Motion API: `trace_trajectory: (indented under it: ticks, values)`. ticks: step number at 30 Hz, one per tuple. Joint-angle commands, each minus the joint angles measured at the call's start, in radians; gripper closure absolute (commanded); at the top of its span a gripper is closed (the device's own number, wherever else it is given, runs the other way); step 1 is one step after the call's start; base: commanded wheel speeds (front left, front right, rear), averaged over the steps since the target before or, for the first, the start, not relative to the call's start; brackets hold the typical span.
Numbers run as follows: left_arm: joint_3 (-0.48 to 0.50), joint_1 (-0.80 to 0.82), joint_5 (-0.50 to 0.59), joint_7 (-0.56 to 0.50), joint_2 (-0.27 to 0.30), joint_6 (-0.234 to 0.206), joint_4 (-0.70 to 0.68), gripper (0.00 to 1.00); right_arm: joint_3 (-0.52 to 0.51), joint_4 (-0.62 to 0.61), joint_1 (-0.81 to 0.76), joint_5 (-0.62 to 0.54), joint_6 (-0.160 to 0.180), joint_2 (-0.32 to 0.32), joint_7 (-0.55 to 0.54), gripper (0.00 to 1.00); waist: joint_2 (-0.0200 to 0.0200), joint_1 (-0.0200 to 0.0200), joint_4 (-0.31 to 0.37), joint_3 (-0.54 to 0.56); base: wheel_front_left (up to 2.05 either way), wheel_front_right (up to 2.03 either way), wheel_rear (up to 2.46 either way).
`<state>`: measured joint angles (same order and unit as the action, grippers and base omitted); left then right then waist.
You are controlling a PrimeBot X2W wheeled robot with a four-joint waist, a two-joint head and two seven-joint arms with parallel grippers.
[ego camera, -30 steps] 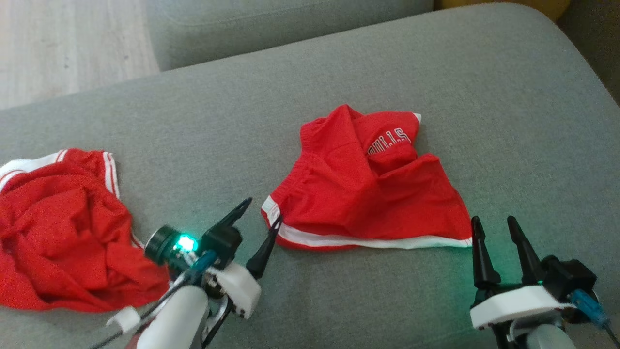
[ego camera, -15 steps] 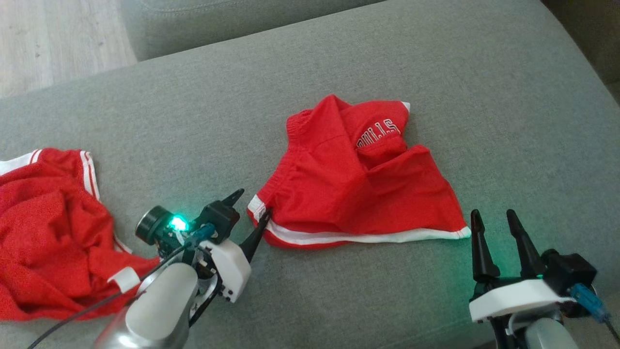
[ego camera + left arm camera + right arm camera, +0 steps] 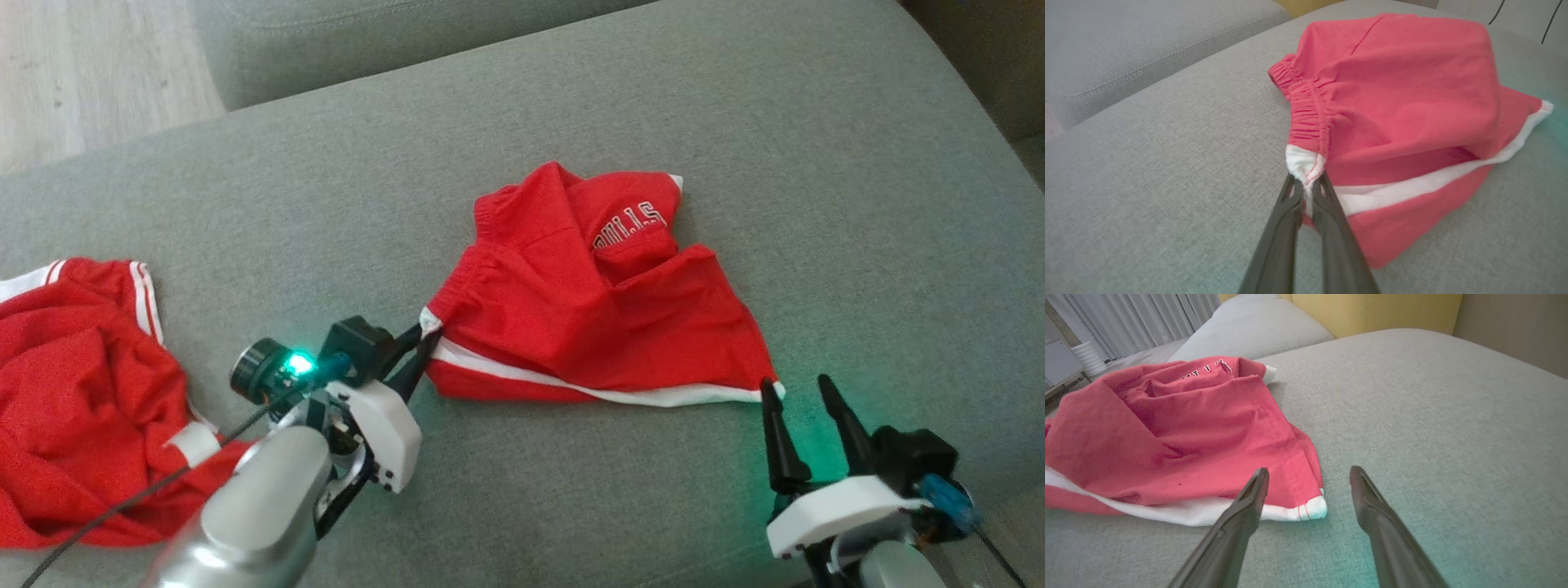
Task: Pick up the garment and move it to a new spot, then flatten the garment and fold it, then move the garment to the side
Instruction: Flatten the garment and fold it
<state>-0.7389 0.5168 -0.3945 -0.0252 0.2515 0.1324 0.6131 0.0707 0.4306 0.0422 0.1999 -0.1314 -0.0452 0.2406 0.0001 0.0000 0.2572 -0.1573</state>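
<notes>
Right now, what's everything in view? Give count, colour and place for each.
shorts: one, red with white trim, crumpled mid-sofa
other garment: one, red with white stripes, bunched on the sofa, left of the shorts
sofa: one, grey, under both garments
floor: pale wood, beyond the sofa, upper left
curtain: grey, far background
yellow panel: one, behind the sofa
left gripper: one, dark fingers, shut on the shorts' left white corner
right gripper: one, dark fingers, open, at the shorts' right hem corner
</notes>
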Motion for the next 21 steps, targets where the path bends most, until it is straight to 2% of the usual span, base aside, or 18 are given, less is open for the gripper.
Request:
trace_trajectory:
  ticks: [1,14,21]
  values:
    - [0.032,0.058,-0.013,0.003,0.034,-0.002,-0.029,1.0,0.029,-0.015,0.041,-0.011,0.001,-0.005,-0.005,0.0,-0.0001,0.0,0.003,0.002,0.0,0.0,0.0]
    - [0.0,0.086,-0.052,-0.013,0.065,-0.002,-0.046,1.0,0.078,0.133,0.103,-0.007,0.001,-0.005,-0.082,0.0,-0.0001,0.0,0.007,0.013,0.0,0.0,0.0]
    - [-0.009,0.091,-0.056,-0.007,0.064,-0.002,-0.048,1.0,0.085,0.165,0.121,-0.012,0.001,-0.005,-0.077,0.0,-0.0001,0.0,0.002,0.007,0.0,0.0,0.0]
